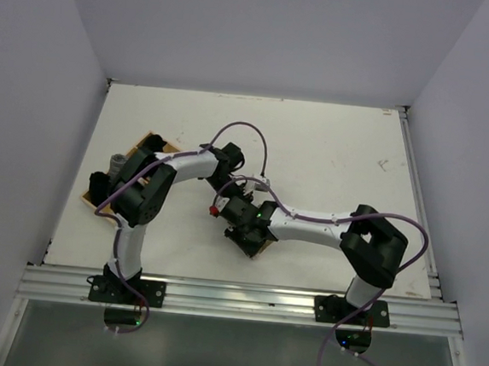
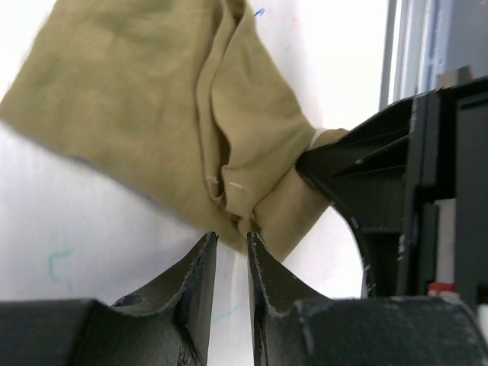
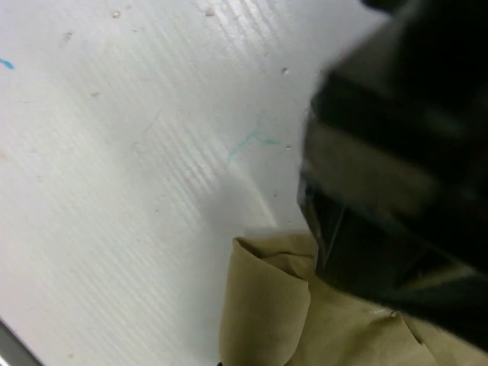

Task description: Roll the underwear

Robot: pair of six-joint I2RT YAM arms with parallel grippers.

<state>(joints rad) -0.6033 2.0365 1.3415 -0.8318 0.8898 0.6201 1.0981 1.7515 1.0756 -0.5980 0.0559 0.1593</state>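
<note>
The olive-khaki underwear point(image 2: 152, 99) lies bunched on the white table, with folds running to its near edge. It also shows in the right wrist view point(image 3: 267, 313) and as a small tan patch under the grippers in the top view point(image 1: 254, 246). My left gripper point(image 2: 232, 240) has its jaws nearly together, empty, with the cloth's near fold just beyond the tips. It meets the right gripper at mid-table point(image 1: 234, 221). My right gripper point(image 1: 253, 233) holds the cloth's gathered right corner; one of its fingers point(image 2: 351, 160) shows there. Its own fingers are out of the right wrist view.
A wooden board point(image 1: 164, 146) with a grey object point(image 1: 118, 162) and dark items sits at the table's left edge, behind the left arm's elbow. A metal rail point(image 1: 419, 198) runs along the right edge. The blurred left gripper point(image 3: 396, 175) fills the right wrist view's right side.
</note>
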